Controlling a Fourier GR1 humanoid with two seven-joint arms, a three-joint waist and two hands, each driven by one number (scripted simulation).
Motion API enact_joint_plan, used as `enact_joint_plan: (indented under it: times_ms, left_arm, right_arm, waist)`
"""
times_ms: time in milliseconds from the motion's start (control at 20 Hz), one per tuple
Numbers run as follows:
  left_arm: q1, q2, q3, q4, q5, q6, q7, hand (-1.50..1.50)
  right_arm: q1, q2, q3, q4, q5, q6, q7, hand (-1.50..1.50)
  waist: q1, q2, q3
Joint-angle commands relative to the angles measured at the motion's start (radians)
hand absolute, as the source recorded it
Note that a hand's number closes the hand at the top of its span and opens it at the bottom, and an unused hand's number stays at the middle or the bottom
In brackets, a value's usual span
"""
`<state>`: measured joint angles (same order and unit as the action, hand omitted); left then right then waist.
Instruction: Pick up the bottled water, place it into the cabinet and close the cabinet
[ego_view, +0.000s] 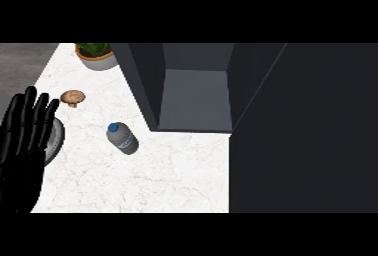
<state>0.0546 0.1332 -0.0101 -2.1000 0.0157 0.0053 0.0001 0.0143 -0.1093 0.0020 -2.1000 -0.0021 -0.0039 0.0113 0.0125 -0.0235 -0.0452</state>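
Note:
The bottled water (122, 138), a small grey bottle with a blue cap, stands on the white marble counter (170, 175) at centre left. Just to its upper right is the dark cabinet (193, 95), its inside showing, with its open door (303, 130) filling the right side of the view. My left hand (26, 135) is at the left edge, open with fingers straight up, well left of the bottle and touching nothing. My right hand does not show.
A brown mushroom (72, 97) lies on the counter above and left of the bottle. A potted plant (96, 55) stands at the back left. A grey round rim (56, 140) shows partly behind my left hand.

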Motion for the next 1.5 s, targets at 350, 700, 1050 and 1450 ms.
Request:
enact_joint_plan:
  times_ms: [350,700,1050,1450]
  left_arm:
    - [-0.006,-0.04,0.033,0.042,0.233,-0.075,0.067,-1.5]
    - [0.001,0.002,0.098,-0.078,0.297,-0.064,0.208,-1.5]
    - [0.014,0.013,0.128,-0.2,0.346,-0.026,0.359,-1.5]
    - [0.064,-0.001,0.097,-0.076,0.252,-0.093,0.268,-1.5]
  right_arm:
    - [0.144,0.013,0.159,-0.151,-0.05,0.093,0.071,-1.5]
    - [0.201,0.066,0.345,-0.298,0.091,0.036,0.178,-1.5]
    - [0.249,0.058,0.379,-0.413,0.107,0.02,0.27,-1.5]
    - [0.163,0.043,0.342,-0.366,0.074,0.012,0.277,-1.5]
  waist:
    - [-0.012,0.021,0.045]
    - [-0.013,0.022,0.045]
    - [-0.015,0.022,0.045]
    - [-0.014,0.024,0.045]
